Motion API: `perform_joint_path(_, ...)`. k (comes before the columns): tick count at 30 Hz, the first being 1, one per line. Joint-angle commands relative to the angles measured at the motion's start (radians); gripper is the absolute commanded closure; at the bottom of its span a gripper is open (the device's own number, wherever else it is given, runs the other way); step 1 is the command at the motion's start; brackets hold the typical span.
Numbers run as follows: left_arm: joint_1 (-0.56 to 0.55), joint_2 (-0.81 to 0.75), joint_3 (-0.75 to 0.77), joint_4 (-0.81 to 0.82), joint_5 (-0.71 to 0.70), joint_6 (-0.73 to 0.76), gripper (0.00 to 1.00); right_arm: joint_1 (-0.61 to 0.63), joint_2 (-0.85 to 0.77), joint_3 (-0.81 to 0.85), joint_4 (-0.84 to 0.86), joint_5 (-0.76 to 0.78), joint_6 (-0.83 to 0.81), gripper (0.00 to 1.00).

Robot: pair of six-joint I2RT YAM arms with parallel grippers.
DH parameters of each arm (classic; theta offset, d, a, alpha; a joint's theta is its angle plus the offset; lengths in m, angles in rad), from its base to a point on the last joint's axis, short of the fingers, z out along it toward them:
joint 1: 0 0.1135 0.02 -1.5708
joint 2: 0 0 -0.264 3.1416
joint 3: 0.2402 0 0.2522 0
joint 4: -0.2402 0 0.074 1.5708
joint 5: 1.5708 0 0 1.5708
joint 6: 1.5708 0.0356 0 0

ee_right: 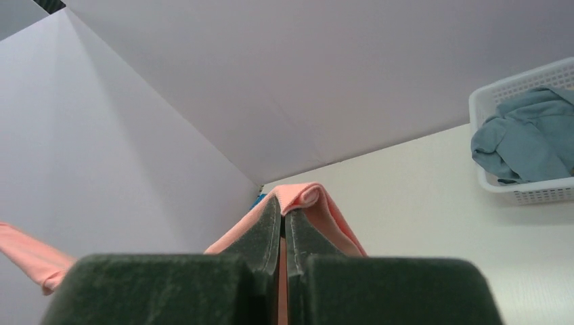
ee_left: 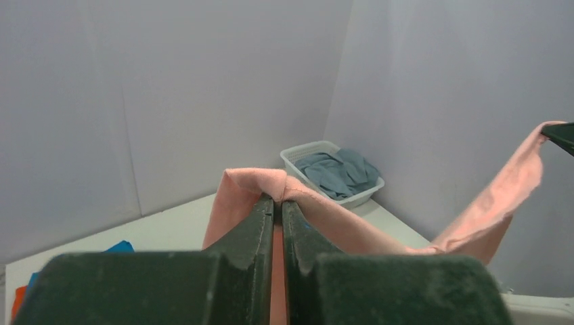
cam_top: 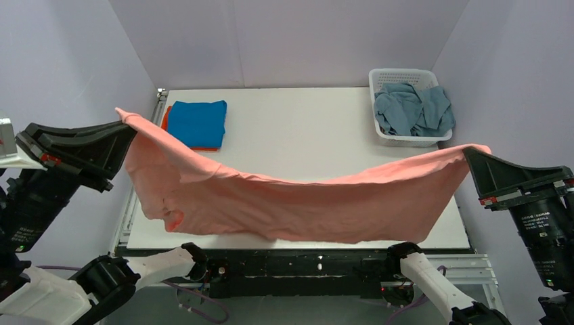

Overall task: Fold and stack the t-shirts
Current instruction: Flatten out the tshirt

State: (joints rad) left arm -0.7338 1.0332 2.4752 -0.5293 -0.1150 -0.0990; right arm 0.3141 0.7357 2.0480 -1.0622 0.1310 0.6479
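A salmon-pink t-shirt (cam_top: 298, 203) hangs stretched in the air between both arms, sagging in the middle above the table's near half. My left gripper (cam_top: 127, 125) is shut on its left corner, seen pinched between the dark fingers in the left wrist view (ee_left: 278, 200). My right gripper (cam_top: 468, 154) is shut on the other corner, the cloth folded over the fingertips in the right wrist view (ee_right: 283, 201). A folded bright blue t-shirt (cam_top: 197, 122) lies on an orange one (cam_top: 164, 118) at the back left. A grey-blue t-shirt (cam_top: 412, 108) is crumpled in the basket.
The white perforated basket (cam_top: 383, 76) stands at the back right corner of the white table (cam_top: 298, 128). Pale walls close in on the left, back and right. The arms' bases and cables sit along the near edge.
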Motion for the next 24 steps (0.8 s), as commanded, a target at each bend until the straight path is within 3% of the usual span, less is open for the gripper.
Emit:
perform_joint_path(1, 0.007, 0.143, 0.031, 0.157, -0.066, 0.09, 1.0, -0.004, 0.068, 0.005, -0.006, 0.077, -0.034, 0.99)
perform_joint_path(9, 0.042, 0.37, -0.234, 0.542, -0.607, 0.49, 1.0, -0.006, 0.226, -0.242, 0.067, 0.401, -0.046, 0.99)
perform_joint_path(10, 0.098, 0.41, -0.243, 0.485, -0.6, 0.448, 1.0, -0.011, 0.248, -0.296, 0.096, 0.41, -0.039, 0.99)
perform_joint_path(12, 0.284, 0.496, -0.241, 0.256, -0.491, 0.201, 1.0, -0.041, 0.299, -0.396, 0.142, 0.381, -0.014, 0.99)
perform_joint_path(14, 0.389, 0.564, -0.307, 0.163, -0.396, 0.031, 1.0, -0.09, 0.351, -0.505, 0.222, 0.313, 0.007, 0.99)
perform_joint_path(17, 0.448, 0.639, -0.51, 0.228, -0.303, -0.058, 1.0, -0.189, 0.455, -0.668, 0.376, 0.122, 0.011, 0.99)
perform_joint_path(20, 0.483, 0.73, -0.648, 0.301, -0.221, -0.121, 1.0, -0.24, 0.594, -0.756, 0.514, 0.026, 0.004, 0.99)
perform_joint_path(24, 0.514, 0.955, -0.58, 0.221, -0.167, -0.167, 1.0, -0.251, 0.809, -0.722, 0.57, -0.046, -0.073, 0.99)
